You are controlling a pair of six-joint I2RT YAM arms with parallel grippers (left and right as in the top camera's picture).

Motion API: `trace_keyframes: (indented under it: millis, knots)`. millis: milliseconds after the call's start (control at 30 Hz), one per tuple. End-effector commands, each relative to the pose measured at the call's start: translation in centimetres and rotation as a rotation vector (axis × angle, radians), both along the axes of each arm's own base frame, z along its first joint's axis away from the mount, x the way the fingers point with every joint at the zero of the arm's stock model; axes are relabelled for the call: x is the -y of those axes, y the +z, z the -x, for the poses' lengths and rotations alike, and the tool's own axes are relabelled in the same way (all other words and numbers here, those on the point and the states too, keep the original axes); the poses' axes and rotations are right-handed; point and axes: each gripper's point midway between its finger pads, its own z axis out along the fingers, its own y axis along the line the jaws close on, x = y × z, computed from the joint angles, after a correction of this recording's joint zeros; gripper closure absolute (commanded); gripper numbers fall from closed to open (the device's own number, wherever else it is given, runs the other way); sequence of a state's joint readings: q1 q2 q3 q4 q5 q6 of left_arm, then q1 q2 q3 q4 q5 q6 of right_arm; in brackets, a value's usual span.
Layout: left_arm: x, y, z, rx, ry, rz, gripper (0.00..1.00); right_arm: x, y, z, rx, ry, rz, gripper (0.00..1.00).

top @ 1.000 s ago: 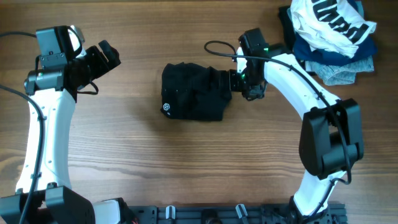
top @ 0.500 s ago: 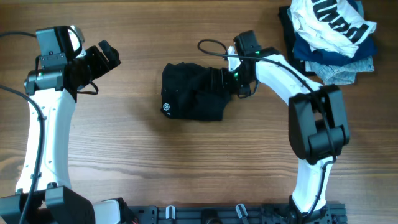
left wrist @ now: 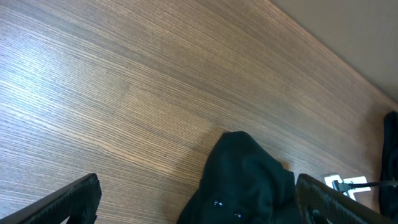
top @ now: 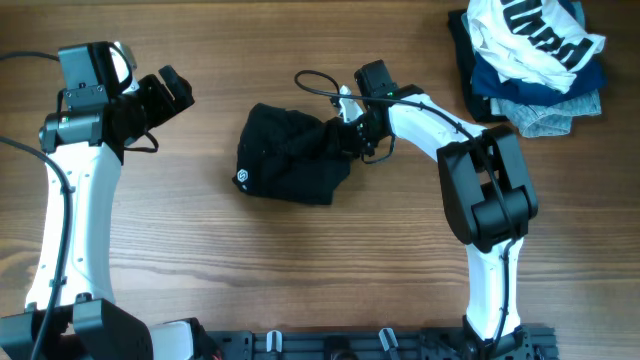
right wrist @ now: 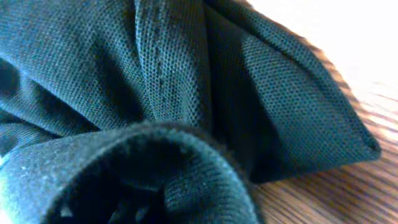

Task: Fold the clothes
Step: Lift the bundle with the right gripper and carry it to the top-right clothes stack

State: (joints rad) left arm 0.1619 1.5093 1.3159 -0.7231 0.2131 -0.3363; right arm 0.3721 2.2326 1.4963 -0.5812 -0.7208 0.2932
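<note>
The clothes, a black T-shirt (top: 290,160), lie bunched in a lump at the table's middle, with a small white round logo (top: 241,179) at the lump's left edge. My right gripper (top: 345,135) is buried in the shirt's right edge and shut on a fold of it. In the right wrist view black knit fabric (right wrist: 155,93) fills the frame and hides the fingers. My left gripper (top: 165,95) hangs open at the far left, well apart from the shirt. Its wrist view shows the shirt (left wrist: 249,180) between and beyond its spread fingers (left wrist: 74,199).
A pile of other garments (top: 535,60) sits at the back right corner: a white one with black lettering on top of blue and grey ones. A black cable (top: 310,80) loops off the right wrist above the shirt. Bare wood table (top: 200,260) surrounds the lump.
My right gripper pushed left into the shirt and went from open to shut. The shirt slid left with it and bunched up more. The left arm has not moved.
</note>
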Motion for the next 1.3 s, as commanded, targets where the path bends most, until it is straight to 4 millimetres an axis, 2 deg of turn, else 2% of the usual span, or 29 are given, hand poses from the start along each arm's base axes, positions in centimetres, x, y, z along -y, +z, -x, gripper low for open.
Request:
trace_keyframes:
  millis: [0, 33, 200, 233, 367, 467, 500, 600, 667, 767, 933, 1000, 1133, 1267]
  knots:
    - [-0.2, -0.7, 0.1, -0.02, 0.014, 0.004, 0.0, -0.3, 2.0, -0.7, -0.008, 0.013, -0.171, 0.96]
    - [-0.2, -0.7, 0.1, -0.02, 0.014, 0.004, 0.0, -0.2, 3.0, -1.2, 0.003, 0.005, -0.198, 0.96]
    - [-0.2, -0.7, 0.1, -0.021, 0.014, 0.004, 0.0, 1.2, 10.9, -4.2, 0.146, -0.044, -0.324, 0.96]
    - [-0.2, -0.7, 0.1, -0.021, 0.014, 0.004, 0.0, 1.9, 13.3, -4.7, 0.208, -0.055, -0.338, 0.96]
    - [-0.2, -0.7, 0.1, -0.02, 0.014, 0.004, 0.0, 4.8, 20.0, -6.6, 0.388, -0.152, -0.325, 0.95]
    - [-0.2, -0.7, 0.1, -0.02, 0.014, 0.004, 0.0, 8.0, 24.4, -8.3, 0.527, -0.274, -0.287, 0.96]
    - [-0.2, -0.7, 0.1, -0.02, 0.014, 0.004, 0.0, 10.9, 26.6, -9.8, 0.598, -0.384, -0.259, 0.96]
    - [-0.2, -0.7, 0.1, -0.02, 0.014, 0.004, 0.0, 14.7, 28.9, -11.7, 0.668, -0.493, -0.283, 0.96]
    - [-0.2, -0.7, 0.1, -0.02, 0.014, 0.004, 0.0, 17.4, 29.7, -12.9, 0.703, -0.559, -0.293, 0.96]
    - [-0.2, -0.7, 0.1, -0.02, 0.014, 0.004, 0.0, 22.4, 31.1, -14.5, 0.776, -0.665, -0.305, 0.96]
    - [-0.3, -0.7, 0.1, -0.02, 0.014, 0.003, 0.0, 28.5, 32.7, -16.0, 0.873, -0.781, -0.327, 0.96]
    - [-0.3, -0.7, 0.1, -0.02, 0.014, 0.003, 0.0, 30.6, 32.7, -16.5, 0.887, -0.829, -0.339, 0.96]
    - [-0.2, -0.8, 0.2, -0.027, 0.014, 0.005, 0.0, 33.8, 31.1, -18.1, 0.845, -0.905, -0.436, 0.96]
    - [-0.2, -0.9, 0.3, -0.034, 0.014, 0.006, 0.0, 35.3, 28.0, -19.7, 0.787, -0.951, -0.504, 0.96]
